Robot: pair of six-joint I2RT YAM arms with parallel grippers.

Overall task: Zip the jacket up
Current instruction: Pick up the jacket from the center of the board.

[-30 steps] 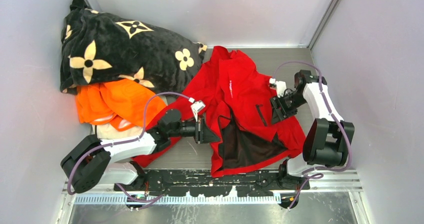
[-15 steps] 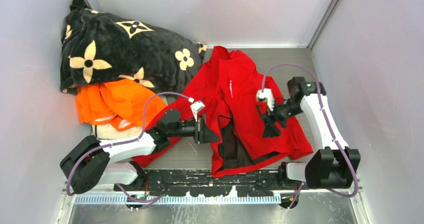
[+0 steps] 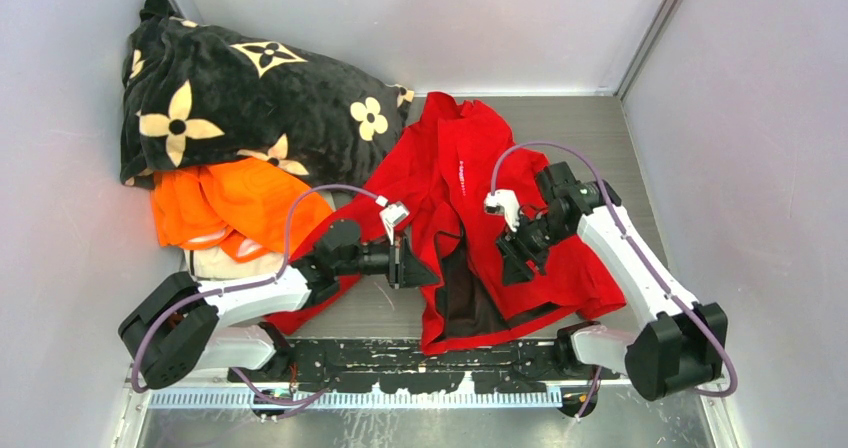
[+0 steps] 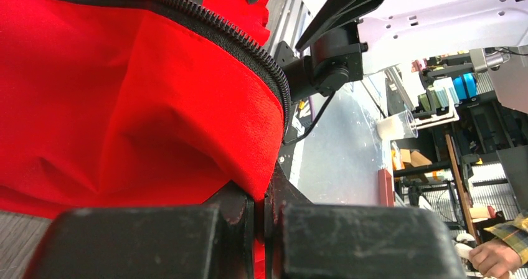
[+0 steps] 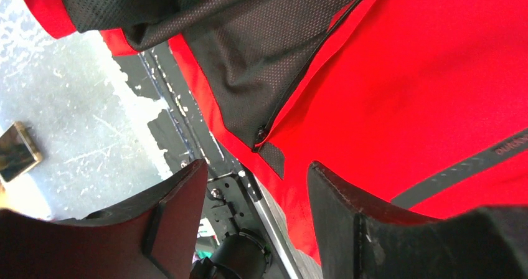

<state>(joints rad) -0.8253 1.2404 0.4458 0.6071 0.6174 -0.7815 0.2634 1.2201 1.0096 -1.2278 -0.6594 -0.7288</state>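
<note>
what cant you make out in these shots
Zip slider: cannot tell it on the jacket; too small from above, left wrist shows only teeth, right wrist a tiny unclear tab.
Sleeve under the left arm: hidden in top view.
Right gripper: open; contact with cloth unclear in both views.

The jacket (image 5: 436, 73) bears small pale lettering on a dark strip (image 5: 461, 173) at the right edge of the right wrist view. It seems to begin "outdoo" and is cut off there. From above, its white chest logo (image 3: 462, 175) is too small to read.
</note>
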